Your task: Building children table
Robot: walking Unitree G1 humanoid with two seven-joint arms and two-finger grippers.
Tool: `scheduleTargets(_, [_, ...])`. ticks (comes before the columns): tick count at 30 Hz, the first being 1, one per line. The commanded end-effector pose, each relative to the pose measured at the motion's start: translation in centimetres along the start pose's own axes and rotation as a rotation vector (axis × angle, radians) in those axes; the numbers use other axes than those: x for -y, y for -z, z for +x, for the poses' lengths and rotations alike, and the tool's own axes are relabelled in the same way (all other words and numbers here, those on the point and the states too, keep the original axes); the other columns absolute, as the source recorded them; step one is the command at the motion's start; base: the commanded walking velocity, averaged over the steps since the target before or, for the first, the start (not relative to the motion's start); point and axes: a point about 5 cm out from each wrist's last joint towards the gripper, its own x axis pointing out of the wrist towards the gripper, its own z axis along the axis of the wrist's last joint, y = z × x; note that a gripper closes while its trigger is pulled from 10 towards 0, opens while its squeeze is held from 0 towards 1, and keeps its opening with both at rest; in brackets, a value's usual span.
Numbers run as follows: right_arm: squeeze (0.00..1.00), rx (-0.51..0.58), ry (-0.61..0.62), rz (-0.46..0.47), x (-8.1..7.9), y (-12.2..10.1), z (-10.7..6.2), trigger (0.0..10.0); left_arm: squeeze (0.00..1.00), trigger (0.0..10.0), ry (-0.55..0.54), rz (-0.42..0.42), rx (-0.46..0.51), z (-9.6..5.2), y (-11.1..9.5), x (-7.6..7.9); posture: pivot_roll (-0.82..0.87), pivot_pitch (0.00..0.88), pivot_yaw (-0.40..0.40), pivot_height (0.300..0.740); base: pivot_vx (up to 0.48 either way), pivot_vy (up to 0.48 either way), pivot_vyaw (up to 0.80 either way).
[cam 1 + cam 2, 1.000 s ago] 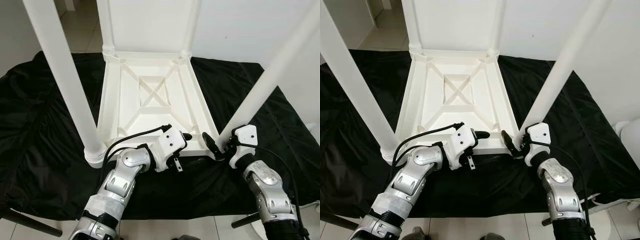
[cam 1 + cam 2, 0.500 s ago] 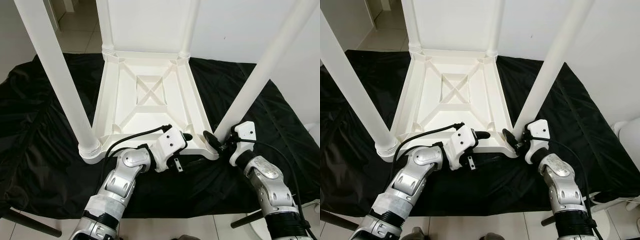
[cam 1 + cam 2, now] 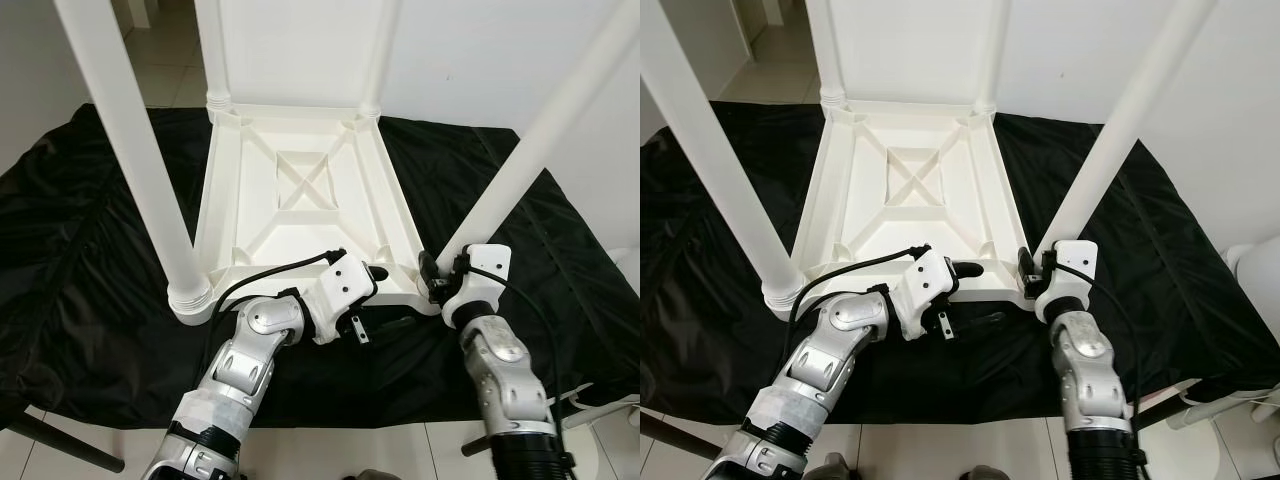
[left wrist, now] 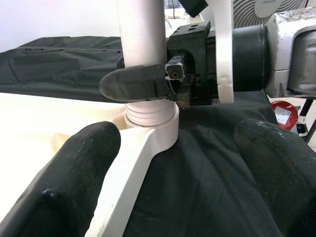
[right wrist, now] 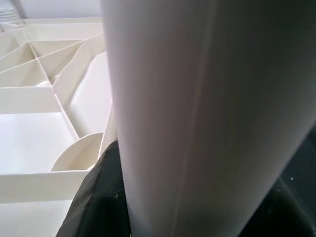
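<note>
Your right gripper (image 4: 170, 79) has its jaws closed around the near right leg (image 3: 1110, 140), just above the collar where it enters the corner socket; one finger (image 4: 133, 83) wraps the leg's front. Your left gripper (image 3: 372, 272) rests at the table's (image 3: 300, 190) near edge, jaws spread wide, holding nothing, its fingers (image 4: 59, 187) to either side of that edge.

The table lies upside down on a black cloth (image 3: 90, 260) over the tabletop. The near left leg (image 3: 140, 160) stands in its socket at your left; the two far legs (image 3: 212, 50) rise at the back corners. The left arm's cable (image 3: 270, 272) crosses the table's near edge.

A second ago the right jaws sat open beside the leg; now they clamp it, with the forearm swung in more squarely behind.
</note>
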Motion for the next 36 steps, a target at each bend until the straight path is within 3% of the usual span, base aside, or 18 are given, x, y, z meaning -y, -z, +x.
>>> scheduleTargets(1, [0.0, -0.012, 0.112, 0.013, 0.6, 0.1, 0.0, 10.0, 0.0, 10.0, -0.141, -0.005, -0.017, 0.0, 0.3, -0.5, -0.02, 0.0, -0.034, 0.74, 0.0, 0.0, 0.0])
scheduleTargets(3, [0.0, -0.012, 0.112, 0.013, 0.6, 0.1, 0.0, 10.0, 0.0, 10.0, -0.141, -0.005, -0.017, 0.0, 0.3, -0.5, -0.02, 0.0, -0.034, 0.74, 0.0, 0.0, 0.0])
scheduleTargets(9, [0.0, -0.021, 0.296, 0.02, -1.7, 0.3, 0.5, 10.0, 0.0, 10.0, -0.137, -0.003, -0.016, 0.1, 0.3, -0.5, -0.02, 0.0, -0.031, 0.74, 0.0, 0.0, 0.0])
scheduleTargets(15, [0.0, -0.015, 0.282, 0.035, -2.6, 0.0, 0.6, 10.0, 0.0, 10.0, -0.138, -0.005, -0.014, 0.1, 0.3, -0.5, -0.02, 0.0, -0.033, 0.74, 0.0, 0.0, 0.0])
scheduleTargets(16, [0.15, -0.01, 0.274, 0.034, -2.3, -0.1, 0.6, 10.0, 0.0, 10.0, -0.14, -0.004, -0.014, 0.1, 0.2, -0.6, -0.02, 0.0, -0.033, 0.74, 0.0, 0.0, 0.0])
scheduleTargets(18, [0.15, -0.008, 0.271, 0.034, -2.2, -0.1, 0.5, 10.0, 0.0, 10.0, -0.14, -0.004, -0.013, 0.2, 0.2, -0.6, -0.02, 0.0, -0.033, 0.74, 0.0, 0.0, 0.0])
scheduleTargets(19, [1.0, 0.02, 0.211, 0.035, -2.4, -0.4, 0.5, 10.0, 0.0, 10.0, -0.142, -0.003, -0.013, 0.2, 0.2, -0.6, -0.02, 0.0, -0.033, 0.74, 0.0, 0.0, 0.0])
scheduleTargets(29, [1.0, 0.083, 0.106, 0.009, -1.6, -1.1, -0.4, 10.0, 0.0, 10.0, -0.137, 0.003, -0.019, -0.1, 0.3, -0.6, -0.02, 0.0, -0.032, 0.74, 0.0, 0.0, 0.0])
scheduleTargets(30, [0.21, 0.081, 0.054, -0.018, -1.1, -1.0, -0.7, 10.0, 0.0, 10.0, -0.137, 0.003, -0.019, -0.1, 0.3, -0.6, -0.02, 0.0, -0.032, 0.74, 0.0, 0.0, 0.0])
scheduleTargets(31, [0.21, 0.081, 0.054, -0.018, -1.1, -1.0, -0.7, 10.0, 0.0, 10.0, -0.137, 0.003, -0.019, -0.1, 0.3, -0.6, -0.02, 0.0, -0.032, 0.74, 0.0, 0.0, 0.0])
scheduleTargets(32, [0.0, 0.082, -0.005, -0.053, -0.6, -1.0, -0.9, 10.0, 0.0, 10.0, -0.137, 0.003, -0.019, -0.1, 0.3, -0.7, -0.02, 0.0, -0.03, 0.74, 0.0, 0.0, 0.0])
scheduleTargets(36, [0.0, 0.072, -0.128, -0.101, 0.6, -1.0, -1.1, 10.0, 0.0, 10.0, -0.134, 0.003, -0.017, 0.0, 0.3, -0.7, -0.02, 0.0, -0.029, 0.74, 0.0, 0.0, 0.0])
